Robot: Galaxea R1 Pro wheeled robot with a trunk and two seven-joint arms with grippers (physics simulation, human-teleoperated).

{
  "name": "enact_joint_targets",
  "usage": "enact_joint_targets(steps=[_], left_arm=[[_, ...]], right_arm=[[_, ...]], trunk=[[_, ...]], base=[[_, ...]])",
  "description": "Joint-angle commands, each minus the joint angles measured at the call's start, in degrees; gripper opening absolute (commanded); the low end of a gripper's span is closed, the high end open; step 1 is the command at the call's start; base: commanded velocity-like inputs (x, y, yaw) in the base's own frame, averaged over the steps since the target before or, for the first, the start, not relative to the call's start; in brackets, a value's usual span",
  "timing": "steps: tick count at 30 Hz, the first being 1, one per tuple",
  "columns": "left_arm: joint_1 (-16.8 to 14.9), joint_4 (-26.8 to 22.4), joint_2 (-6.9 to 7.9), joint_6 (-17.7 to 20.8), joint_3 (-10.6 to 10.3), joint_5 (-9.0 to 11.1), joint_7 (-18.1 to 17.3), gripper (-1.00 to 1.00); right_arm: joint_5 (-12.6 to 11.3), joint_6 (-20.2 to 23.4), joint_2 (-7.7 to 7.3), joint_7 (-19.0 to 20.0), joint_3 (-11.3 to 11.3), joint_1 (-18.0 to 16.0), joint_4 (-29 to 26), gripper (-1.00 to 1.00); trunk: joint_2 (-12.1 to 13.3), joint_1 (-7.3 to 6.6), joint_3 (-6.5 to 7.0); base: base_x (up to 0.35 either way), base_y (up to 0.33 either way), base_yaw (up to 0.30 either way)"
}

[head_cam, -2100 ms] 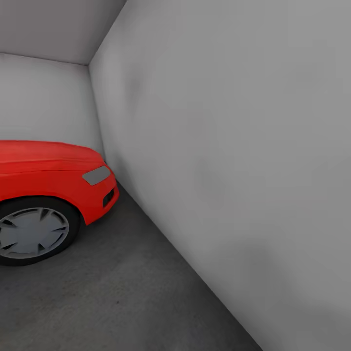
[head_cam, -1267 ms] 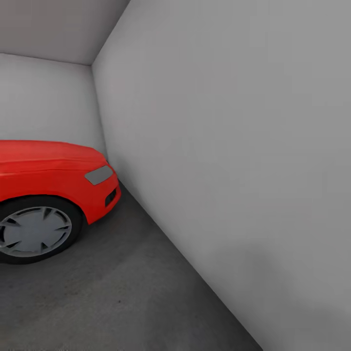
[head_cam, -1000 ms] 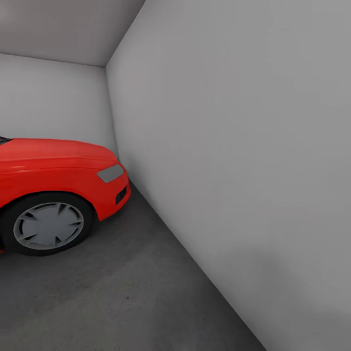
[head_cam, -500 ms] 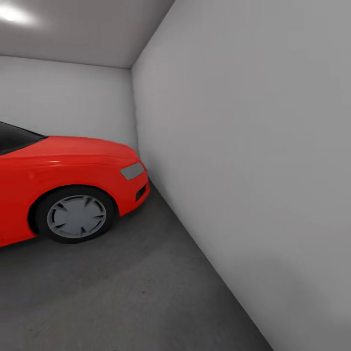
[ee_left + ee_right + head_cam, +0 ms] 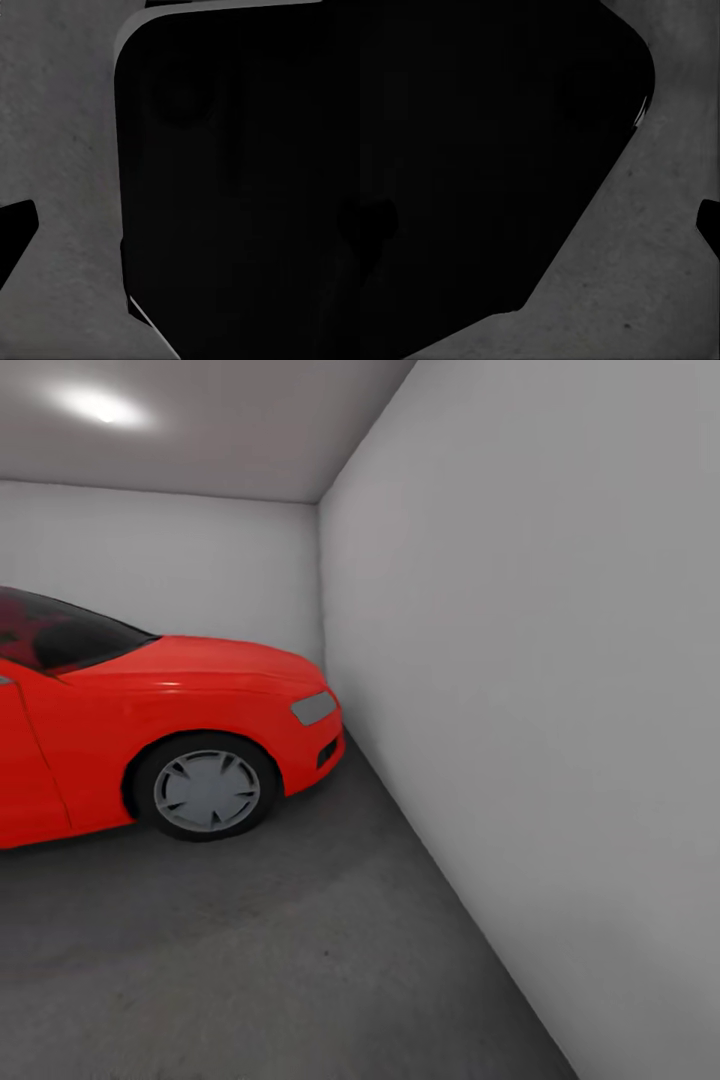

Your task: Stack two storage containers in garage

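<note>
Floor: dark grey speckled concrete floor (image 5: 300, 950) runs from under me to the far wall; the same rough grey shows past both my wrists (image 5: 60, 135) (image 5: 660, 262).
Room: this is the garage, with a plain pale side wall (image 5: 560, 660) close on my right, meeting a far wall (image 5: 180, 560) at a corner, and a ceiling light (image 5: 98, 405) glowing up on my left.
Car: a red car (image 5: 150, 710) stands on my left, nose near the corner, its front wheel (image 5: 207, 790) on the concrete and a dark windscreen above the bonnet.
My body: a big black rounded-cornered part of me (image 5: 240, 195) hangs over the concrete in the left wrist view, and another (image 5: 480, 150) in the right.
My fingers: I cannot tell whether either pair is open or closed.
Containers: I cannot place either of the two from here.
Change: my head has swung left since two seconds ago, so the car sits farther right, with the whole wheel, windscreen and ceiling light now in sight.
</note>
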Motion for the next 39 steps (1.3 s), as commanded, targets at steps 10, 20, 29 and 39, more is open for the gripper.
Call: enact_joint_targets(steps=[10,20,29,39], left_arm=[[-0.01,-0.03,0.00,-0.03,0.03,0.01,0.01,1.00],[-0.01,-0.03,-0.02,-0.03,-0.01,0.01,0.01,1.00],[-0.01,-0.03,-0.01,-0.05,0.03,0.01,0.01,1.00],[-0.01,-0.03,-0.02,-0.04,-0.01,0.01,0.01,1.00]], right_arm=[[-0.03,-0.39,0.00,-0.06,0.00,-0.01,0.05,1.00],[-0.03,-0.82,-0.01,-0.07,0.00,-0.01,0.06,1.00],[-0.10,-0.87,-0.08,-0.02,0.00,-0.01,0.07,1.00],[-0.16,-0.87,-0.09,-0.07,0.00,-0.01,0.07,1.00]], trunk=[[-0.03,0.00,-0.05],[-0.03,0.00,-0.05],[-0.03,0.00,-0.05],[-0.03,0.00,-0.05]], base=[[0.000,0.000,0.274],[0.000,0.000,0.274],[0.000,0.000,0.274],[0.000,0.000,0.276]])
